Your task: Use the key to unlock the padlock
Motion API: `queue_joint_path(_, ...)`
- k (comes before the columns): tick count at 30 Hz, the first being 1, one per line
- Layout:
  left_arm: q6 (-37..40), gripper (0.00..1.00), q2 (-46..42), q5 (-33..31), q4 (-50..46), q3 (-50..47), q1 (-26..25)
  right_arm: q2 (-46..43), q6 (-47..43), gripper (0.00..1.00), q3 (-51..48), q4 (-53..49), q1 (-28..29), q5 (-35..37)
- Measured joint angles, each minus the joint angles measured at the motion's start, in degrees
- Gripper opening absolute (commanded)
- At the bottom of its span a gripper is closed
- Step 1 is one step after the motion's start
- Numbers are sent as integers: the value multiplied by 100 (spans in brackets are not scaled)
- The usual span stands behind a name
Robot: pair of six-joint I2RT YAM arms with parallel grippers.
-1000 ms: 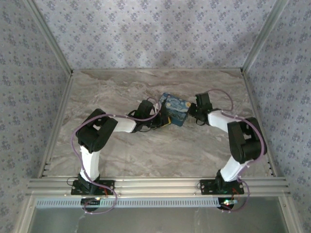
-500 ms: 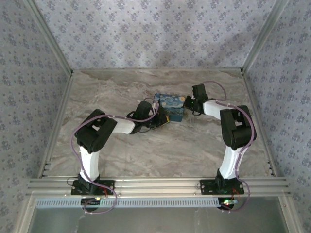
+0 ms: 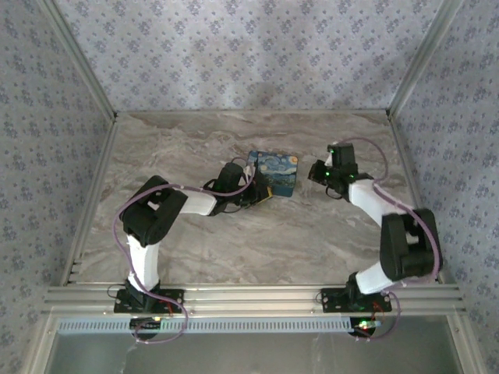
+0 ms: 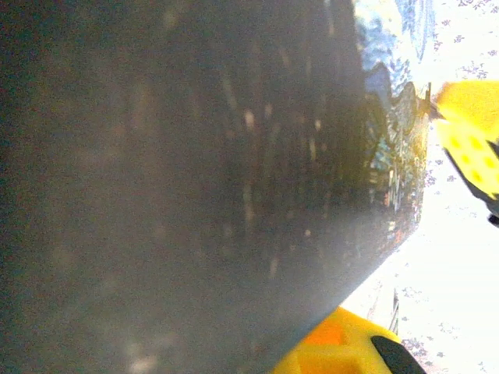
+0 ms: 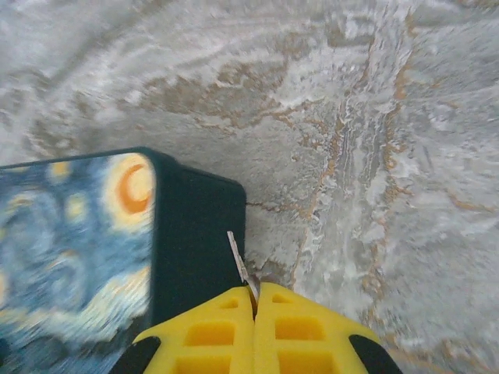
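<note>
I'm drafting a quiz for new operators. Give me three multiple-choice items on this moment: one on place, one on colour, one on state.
1. From above, where is the right tool relative to the tin?
A. On top of it
B. To its right, apart from it
C. To its left

2. What colour are the right tool's fingers?
A. Red
B. White
C. Yellow

3. How do the right tool's fingers stand?
A. Pressed together on a thin metal blade
B. Wide open
C. Clamped around the tin

Answers:
1 B: bare table shows between the tool and the tin.
2 C: the right wrist view shows yellow fingers.
3 A: a sliver of metal, likely the key, sticks out between them.
</note>
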Motion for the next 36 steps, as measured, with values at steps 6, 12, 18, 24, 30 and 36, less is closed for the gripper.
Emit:
queue_joint_path(6,0,7,-2,42,0,0,9,-1646,105,0,-874,376,-354,-1110)
queue_joint_path(12,0,7,-2,85,2,-2,15,-3115,105,0,-1259,754,-372,-2164)
queue_joint_path(18,2,7,-2,120,46,-28,20,-3982,122,0,-1530,960,-339,-2992)
queue_joint_path(24,0,7,-2,151,61,-33,31,-4203,459,0,-2061,1097,-35,-3174)
queue_joint_path(30,0,7,-2,190,63,-33,42,-4153,1259,0,-3049,1690,743,-2444)
queue_joint_path(36,-2,7,-2,203,66,-33,42,-4011,1902,0,-3709,2236,1475,-1349)
